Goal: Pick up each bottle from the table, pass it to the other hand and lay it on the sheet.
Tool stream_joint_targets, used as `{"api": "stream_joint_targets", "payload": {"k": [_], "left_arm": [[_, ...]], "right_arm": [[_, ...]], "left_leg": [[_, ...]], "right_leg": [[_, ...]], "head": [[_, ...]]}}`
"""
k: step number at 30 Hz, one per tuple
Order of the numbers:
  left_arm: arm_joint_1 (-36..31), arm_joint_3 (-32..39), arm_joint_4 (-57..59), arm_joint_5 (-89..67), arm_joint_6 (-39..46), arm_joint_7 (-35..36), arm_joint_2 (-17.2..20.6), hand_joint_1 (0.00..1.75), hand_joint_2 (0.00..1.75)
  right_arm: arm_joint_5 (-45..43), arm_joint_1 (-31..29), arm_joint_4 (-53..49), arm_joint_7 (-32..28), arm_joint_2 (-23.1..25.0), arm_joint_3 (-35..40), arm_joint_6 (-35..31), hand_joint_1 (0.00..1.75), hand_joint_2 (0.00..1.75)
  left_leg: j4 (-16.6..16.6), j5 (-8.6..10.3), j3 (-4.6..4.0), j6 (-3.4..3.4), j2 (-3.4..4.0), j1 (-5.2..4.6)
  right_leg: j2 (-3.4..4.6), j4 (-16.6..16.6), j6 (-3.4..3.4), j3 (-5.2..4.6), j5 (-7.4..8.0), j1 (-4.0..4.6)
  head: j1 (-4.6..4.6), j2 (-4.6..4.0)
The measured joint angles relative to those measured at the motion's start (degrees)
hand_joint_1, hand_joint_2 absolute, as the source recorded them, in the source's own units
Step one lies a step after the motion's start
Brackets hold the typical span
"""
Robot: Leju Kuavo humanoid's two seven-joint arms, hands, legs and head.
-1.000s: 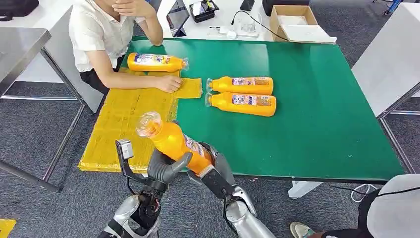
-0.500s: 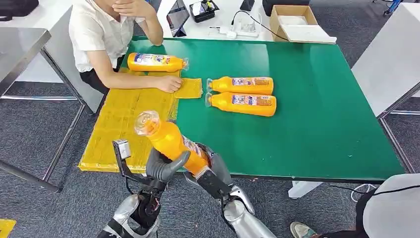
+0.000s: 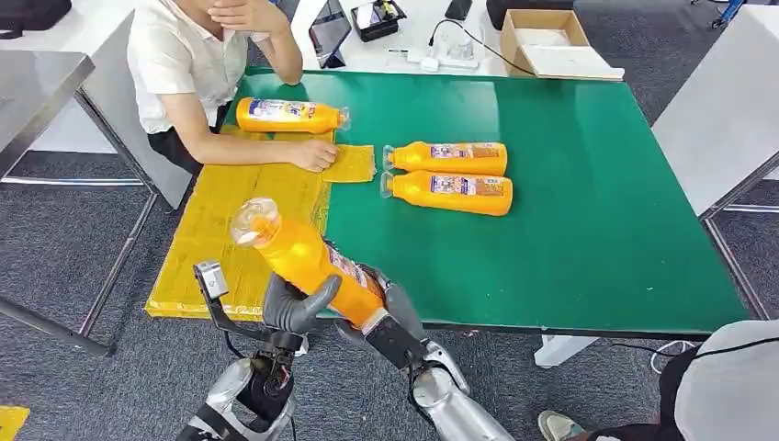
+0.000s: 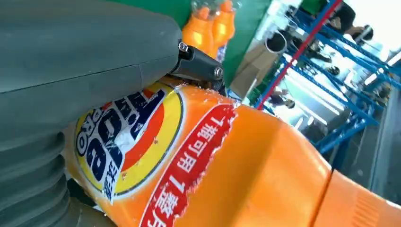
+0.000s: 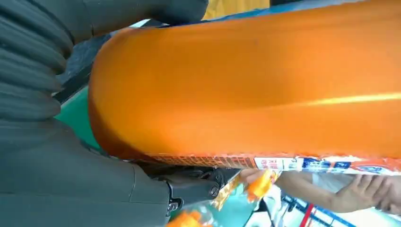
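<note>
While both the left robot hand [image 3: 296, 306] and right robot hand [image 3: 390, 308] grip it, the orange bottle [image 3: 308, 259] shows "PRO"

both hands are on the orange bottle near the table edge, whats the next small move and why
Probably the right hand should let go. The left hand already wraps the held bottle at mid-body, and the right hand clasps its base, so the pass looks nearly done. The bottle hangs tilted, cap up, over the near edge of the yellow sheet, so the left hand could then lay it down there.
</note>
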Motion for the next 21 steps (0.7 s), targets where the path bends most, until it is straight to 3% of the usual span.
{"api": "stream_joint_targets", "payload": {"k": [2, 3, 8, 11, 14, 19, 20, 21], "left_arm": [[0.0, 0.0, 0.0, -2.9, 0.2, -0.9, 0.0, 1.75, 1.75], [-0.2, -0.1, 0.0, -4.8, 0.3, -1.9, 0.0, 1.75, 1.75], [-0.3, 0.0, -0.2, -6.5, -1.6, -6.4, 0.0, 1.75, 1.75], [0.3, 0.8, -1.4, -7.1, -3.7, -6.1, 0.5, 1.75, 1.75], [0.9, 1.5, -2.6, -8.7, -4.5, -4.2, 1.2, 1.75, 1.75], [0.8, 3.9, -2.3, -12.8, 4.1, -0.7, 1.5, 1.75, 1.75], [0.2, 6.3, -1.8, -19.3, 12.2, -2.2, 1.8, 1.75, 1.75], [0.0, 7.2, -1.7, -21.9, 14.9, -2.8, 1.9, 1.75, 1.75]], "right_arm": [[-0.6, 0.0, 0.0, 0.1, 0.0, 0.3, 1.0, 0.00, 1.75], [-0.8, 0.1, -0.1, 0.5, -0.1, 0.4, 1.7, 0.00, 0.00], [-4.3, 0.6, -1.9, 1.5, -0.8, 0.7, 5.0, 0.00, 0.00], [-9.3, 1.7, -4.2, 1.2, -1.3, 0.0, 10.8, 0.00, 0.00], [-10.5, 3.8, -7.7, 2.2, -1.9, -0.6, 11.4, 0.00, 0.00], [-11.3, 8.2, -13.4, 2.6, -2.7, -2.8, 8.6, 0.00, 0.00], [-10.8, 11.5, -18.1, 2.6, -3.3, -4.7, 5.7, 0.00, 0.00], [-10.8, 12.6, -20.1, 2.6, -3.6, -5.5, 5.3, 0.00, 0.00]], "left_leg": [[0.0, 0.00, 0.00, 0.00, 0.00, 0.00], [0.0, 0.00, 0.00, 0.00, 0.00, 0.00], [0.0, 0.00, 0.00, 0.00, -0.01, 0.00], [0.0, 0.00, -0.01, 0.00, 0.02, 0.00], [0.0, 0.00, -0.02, 0.00, -0.03, 0.01], [0.0, -0.02, -0.08, -0.01, -0.04, 0.01], [0.0, -0.01, -0.10, 0.00, -0.02, 0.01], [0.0, 0.00, -0.11, 0.00, -0.05, 0.01]], "right_leg": [[0.00, 0.0, 0.00, 0.00, 0.00, 0.00], [0.00, 0.0, 0.00, 0.00, 0.00, 0.00], [-0.01, 0.0, 0.00, 0.01, 0.00, 0.00], [0.00, 0.0, 0.00, 0.00, 0.00, 0.00], [-0.01, 0.0, -0.01, -0.01, -0.01, 0.01], [-0.01, 0.0, -0.01, -0.06, -0.01, 0.01], [-0.02, 0.0, -0.01, -0.10, -0.01, 0.00], [-0.02, 0.0, -0.01, -0.09, -0.01, 0.01]], "head": [[-0.02, 0.00], [0.00, 0.00], [0.00, 0.00], [-0.02, 0.00], [0.00, 0.00], [-0.02, 0.00], [0.00, 0.00], [-0.02, 0.00]]}}
